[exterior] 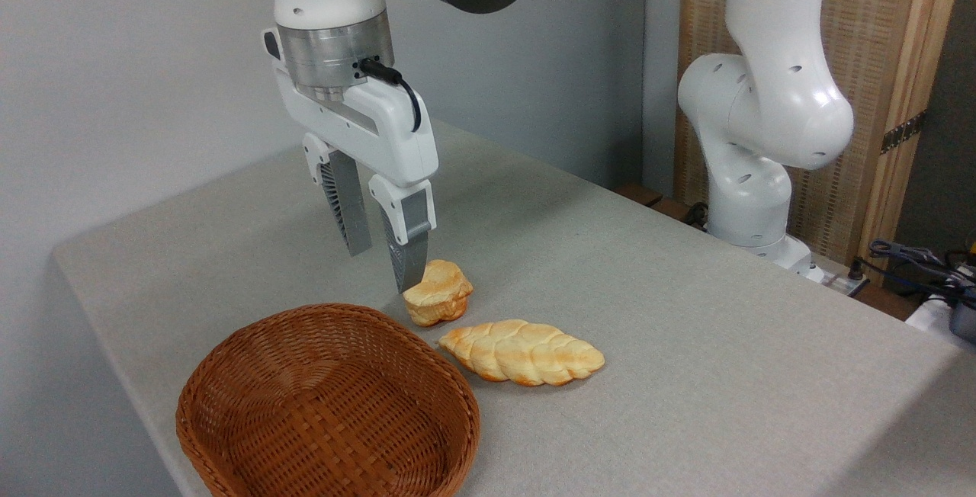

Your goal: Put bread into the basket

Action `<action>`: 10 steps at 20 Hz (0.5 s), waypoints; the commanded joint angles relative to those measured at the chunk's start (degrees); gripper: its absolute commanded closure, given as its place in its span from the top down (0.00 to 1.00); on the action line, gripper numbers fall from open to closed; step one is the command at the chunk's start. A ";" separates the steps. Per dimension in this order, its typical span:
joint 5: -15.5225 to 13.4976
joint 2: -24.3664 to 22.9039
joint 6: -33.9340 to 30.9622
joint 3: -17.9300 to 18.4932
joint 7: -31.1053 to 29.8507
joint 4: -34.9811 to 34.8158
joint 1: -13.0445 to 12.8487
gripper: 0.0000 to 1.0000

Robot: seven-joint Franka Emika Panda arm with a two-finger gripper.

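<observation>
The bread (438, 293), a small lumpy roll with a pale top and golden edges, lies on the grey table just behind the basket's far rim. The basket (328, 405), oval reddish-brown wicker, sits empty at the front left. My gripper (383, 267) hangs open, pointing down, just left of the roll and well above the tabletop. Its nearer fingertip (406, 276) overlaps the roll's left edge in the picture; whether it touches I cannot tell. Nothing is between the fingers.
A longer flat braided loaf (521, 352) lies right of the basket, in front of the roll. The arm's white base (751, 200) stands at the table's far right edge. The table's left edge (99, 329) runs close to the basket.
</observation>
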 commanded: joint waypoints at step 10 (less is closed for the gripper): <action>-0.95 -1.09 1.17 0.55 -0.88 -1.49 -0.77 1.00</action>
